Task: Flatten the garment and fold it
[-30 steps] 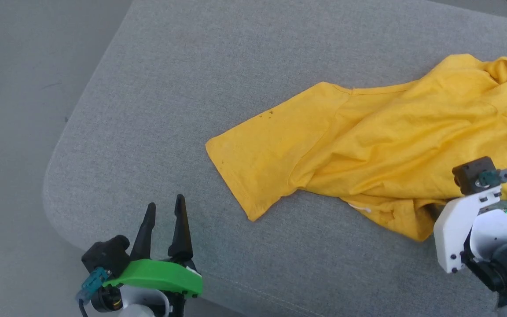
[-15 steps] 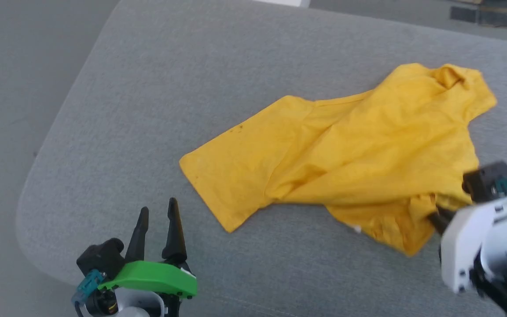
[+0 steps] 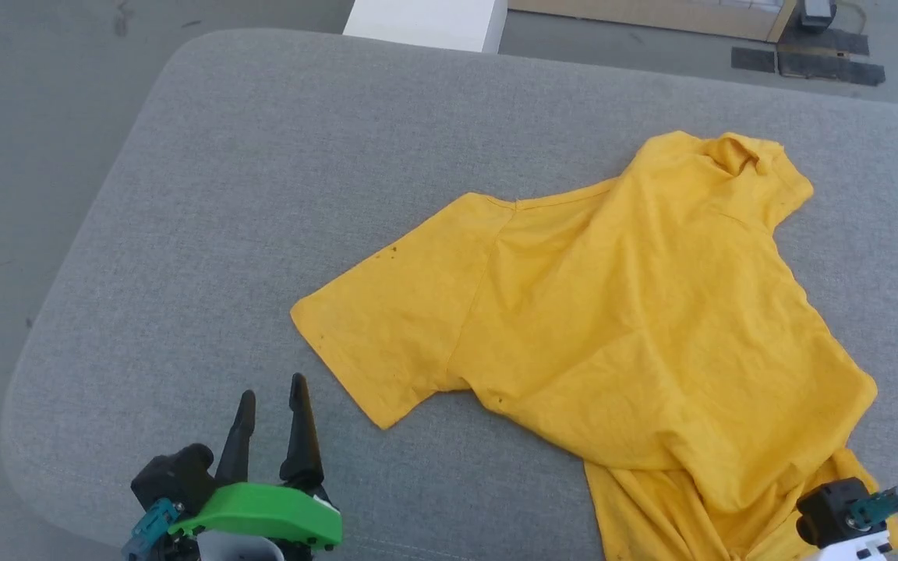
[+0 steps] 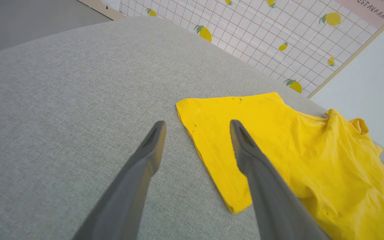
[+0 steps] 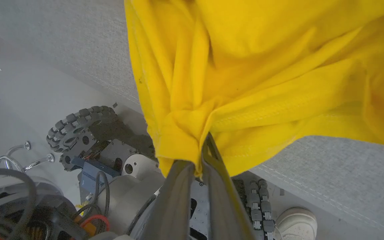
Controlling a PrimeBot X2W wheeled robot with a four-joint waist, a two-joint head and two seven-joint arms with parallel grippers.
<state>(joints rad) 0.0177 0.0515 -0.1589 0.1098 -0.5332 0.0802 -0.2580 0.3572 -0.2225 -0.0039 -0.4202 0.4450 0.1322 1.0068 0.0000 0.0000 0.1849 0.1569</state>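
Head view: garment (image 3: pixel 636 327) lies plain yellow side up on the grey counter (image 3: pixel 262 195), toward its right half; left jaws open, empty, near the sleeve (image 3: pixel 387 335), not touching.
Left wrist view: 2 fingers (image 4: pixel 138 166) spread above the counter, sleeve just ahead.
Right wrist view: right jaws closed on the garment's bunched hem (image 5: pixel 192 133), cloth hanging past the counter's edge.

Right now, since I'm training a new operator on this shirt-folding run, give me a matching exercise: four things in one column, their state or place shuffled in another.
1 left gripper
2 right gripper
3 garment
4 white box

A fingers shut on bunched yellow cloth
B rumpled, mostly on the grey cushion
C beyond the cushion's far edge
D fingers apart, holding nothing

Pairs: 1-D, 2-A, 3-B, 4-C
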